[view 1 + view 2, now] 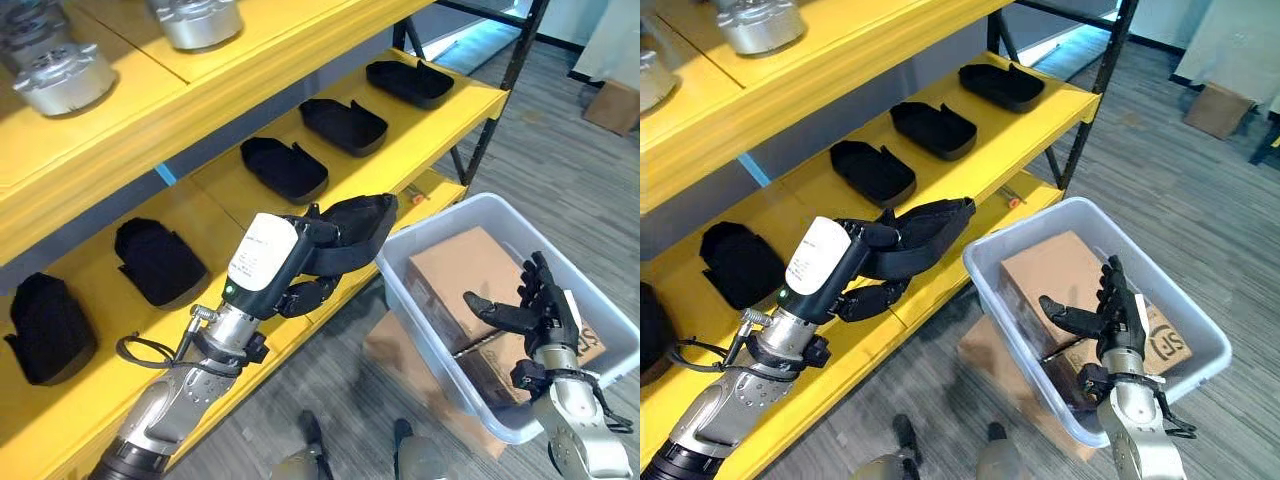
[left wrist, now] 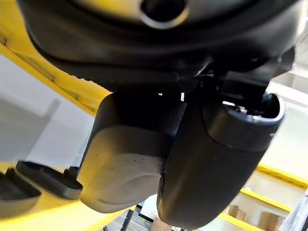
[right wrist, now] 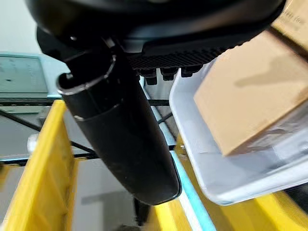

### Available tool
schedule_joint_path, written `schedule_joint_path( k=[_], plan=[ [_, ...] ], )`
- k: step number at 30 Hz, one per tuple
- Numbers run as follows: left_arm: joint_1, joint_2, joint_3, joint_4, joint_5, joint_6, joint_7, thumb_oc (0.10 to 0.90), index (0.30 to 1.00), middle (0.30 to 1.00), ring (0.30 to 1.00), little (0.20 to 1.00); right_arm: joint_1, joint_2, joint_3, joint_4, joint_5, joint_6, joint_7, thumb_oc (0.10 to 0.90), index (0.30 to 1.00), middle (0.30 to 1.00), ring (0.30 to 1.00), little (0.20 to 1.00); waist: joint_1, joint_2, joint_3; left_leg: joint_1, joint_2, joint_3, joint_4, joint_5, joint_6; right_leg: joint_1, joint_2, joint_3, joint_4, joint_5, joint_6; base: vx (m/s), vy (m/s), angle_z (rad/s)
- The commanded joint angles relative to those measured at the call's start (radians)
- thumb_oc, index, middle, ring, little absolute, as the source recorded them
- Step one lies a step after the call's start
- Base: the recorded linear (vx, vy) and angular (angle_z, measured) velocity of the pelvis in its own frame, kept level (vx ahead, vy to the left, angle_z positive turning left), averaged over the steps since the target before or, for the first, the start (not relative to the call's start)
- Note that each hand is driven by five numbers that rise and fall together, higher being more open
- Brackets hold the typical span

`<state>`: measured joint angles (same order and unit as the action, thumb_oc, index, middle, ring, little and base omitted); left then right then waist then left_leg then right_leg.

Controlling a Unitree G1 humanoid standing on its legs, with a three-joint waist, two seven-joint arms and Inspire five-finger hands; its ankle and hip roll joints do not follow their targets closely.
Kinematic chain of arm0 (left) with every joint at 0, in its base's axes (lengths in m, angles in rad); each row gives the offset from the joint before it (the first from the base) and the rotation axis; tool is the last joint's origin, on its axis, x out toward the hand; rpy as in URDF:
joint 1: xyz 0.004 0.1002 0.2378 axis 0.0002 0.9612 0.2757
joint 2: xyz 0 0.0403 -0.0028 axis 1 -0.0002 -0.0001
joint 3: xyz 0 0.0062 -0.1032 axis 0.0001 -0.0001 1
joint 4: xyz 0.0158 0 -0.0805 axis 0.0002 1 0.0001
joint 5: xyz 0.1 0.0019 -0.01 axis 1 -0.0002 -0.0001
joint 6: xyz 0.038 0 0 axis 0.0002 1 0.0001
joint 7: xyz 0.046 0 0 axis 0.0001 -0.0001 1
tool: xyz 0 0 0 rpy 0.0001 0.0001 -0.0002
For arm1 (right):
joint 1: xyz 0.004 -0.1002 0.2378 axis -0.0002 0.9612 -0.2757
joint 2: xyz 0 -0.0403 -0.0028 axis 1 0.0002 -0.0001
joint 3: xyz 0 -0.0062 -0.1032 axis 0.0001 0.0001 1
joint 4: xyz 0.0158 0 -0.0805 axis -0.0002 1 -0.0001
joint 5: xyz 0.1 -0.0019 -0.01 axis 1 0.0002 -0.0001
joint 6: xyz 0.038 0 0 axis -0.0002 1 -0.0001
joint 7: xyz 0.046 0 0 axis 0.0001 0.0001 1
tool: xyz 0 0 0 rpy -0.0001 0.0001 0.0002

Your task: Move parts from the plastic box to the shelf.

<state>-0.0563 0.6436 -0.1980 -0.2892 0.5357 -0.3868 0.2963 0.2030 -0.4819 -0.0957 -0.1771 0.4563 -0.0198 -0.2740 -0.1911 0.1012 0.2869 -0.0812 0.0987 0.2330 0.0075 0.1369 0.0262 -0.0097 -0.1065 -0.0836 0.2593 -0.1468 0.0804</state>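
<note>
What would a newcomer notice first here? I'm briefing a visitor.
The left hand holds a black part at the front edge of the yellow shelf, beside a row of similar parts. The right hand, fingers straight, hovers over cardboard boxes in the plastic box.

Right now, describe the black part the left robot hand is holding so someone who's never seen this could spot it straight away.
Find the yellow shelf with its row of black tray-like parts. At its front edge, beside the clear plastic box, the left robot hand grips one more black part. Unlike its neighbours lying flat on the shelf, this one is held up in the fingers, jutting out past the shelf edge.
</note>
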Motion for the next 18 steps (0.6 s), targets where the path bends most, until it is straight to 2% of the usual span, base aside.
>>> schedule_joint_path(
  k=[1,2,3,5,7,9,12,17,18],
  plan=[
    [-0.094,0.017,0.116,-0.125,-0.024,-0.067,0.162,0.400,0.300,0.300,0.300,0.300,-0.105,-0.030,-0.056,-0.123,-0.092,-0.163,0.013,0.900,1.000,1.000,1.000,1.000,-0.024,-0.100,-0.102,0.116,-0.002,0.035,0.092,-0.223,-0.023,0.042,0.050,0.053,-0.154,0.085,-0.034,-0.10,0.132,0.37],
    [-0.092,0.020,0.120,-0.127,-0.021,-0.059,0.176,0.400,0.300,0.300,0.300,0.300,-0.109,-0.034,-0.048,-0.119,-0.098,-0.165,0.021,0.900,1.000,1.000,1.000,1.000,-0.023,-0.097,-0.109,0.134,0.016,0.036,0.096,-0.216,-0.028,0.032,0.042,0.042,-0.145,0.084,-0.038,-0.09,0.173,0.49],
    [-0.091,0.020,0.121,-0.127,-0.014,-0.051,0.203,0.400,0.300,0.300,0.300,0.300,-0.125,-0.043,-0.034,-0.108,-0.095,-0.169,0.028,0.900,1.000,1.000,1.000,1.000,-0.022,-0.091,-0.116,0.157,0.052,0.030,0.116,-0.194,-0.049,0.024,0.028,0.024,-0.129,0.072,-0.044,-0.10,0.174,0.51],
    [-0.091,0.017,0.120,-0.127,0.007,-0.035,0.228,0.400,0.300,0.300,0.300,0.300,-0.143,-0.051,-0.022,-0.097,-0.104,-0.168,0.033,0.900,1.000,1.000,1.000,1.000,-0.020,-0.084,-0.122,0.176,0.083,0.014,0.134,-0.175,-0.069,0.018,0.017,0.013,-0.120,0.060,-0.046,-0.05,0.185,0.33],
    [-0.083,0.012,0.128,-0.127,0.056,-0.026,0.294,0.400,0.300,0.300,0.300,0.300,-0.169,-0.069,-0.006,-0.086,-0.105,-0.173,0.040,0.900,1.000,1.000,1.000,1.000,-0.016,-0.065,-0.127,0.186,0.122,0.000,0.140,-0.123,-0.097,0.002,0.004,0.009,-0.105,0.053,-0.051,-0.08,0.363,0.25],
    [-0.076,0.012,0.136,-0.136,0.087,-0.011,0.328,0.400,0.300,0.300,0.300,0.300,-0.182,-0.076,-0.003,-0.081,-0.115,-0.173,0.048,0.900,1.000,1.000,1.000,1.000,-0.018,-0.056,-0.129,0.191,0.128,0.003,0.126,-0.135,-0.098,-0.009,-0.005,0.005,-0.087,0.042,-0.048,-0.05,0.307,0.27],
    [-0.104,0.023,0.122,-0.128,0.140,0.042,0.373,0.400,0.300,0.300,0.300,0.300,-0.201,-0.089,0.007,-0.077,-0.151,-0.142,0.011,0.900,1.000,1.000,1.000,1.000,-0.019,-0.034,-0.127,0.186,0.146,0.027,0.088,-0.112,-0.110,-0.012,-0.032,-0.023,-0.066,0.031,-0.034,-0.03,0.279,0.36],
    [-0.126,0.026,0.110,-0.126,0.163,0.082,0.408,0.400,0.300,0.300,0.300,0.300,-0.253,-0.090,0.027,-0.056,-0.213,-0.115,-0.042,0.900,1.000,1.000,1.000,1.000,0.002,-0.029,-0.137,0.201,0.130,0.017,-0.001,-0.140,-0.115,0.004,-0.077,-0.048,-0.084,0.052,0.008,-0.01,0.299,0.63],
    [-0.126,0.034,0.116,-0.131,0.166,0.084,0.422,0.400,0.300,0.300,0.300,0.300,-0.260,-0.079,0.039,-0.068,-0.243,-0.093,-0.061,0.900,1.000,1.000,1.000,1.000,0.016,-0.036,-0.146,0.208,0.119,0.011,-0.039,-0.146,-0.114,0.020,-0.097,-0.068,-0.110,0.072,0.028,0.03,0.287,0.58]
  ],
)
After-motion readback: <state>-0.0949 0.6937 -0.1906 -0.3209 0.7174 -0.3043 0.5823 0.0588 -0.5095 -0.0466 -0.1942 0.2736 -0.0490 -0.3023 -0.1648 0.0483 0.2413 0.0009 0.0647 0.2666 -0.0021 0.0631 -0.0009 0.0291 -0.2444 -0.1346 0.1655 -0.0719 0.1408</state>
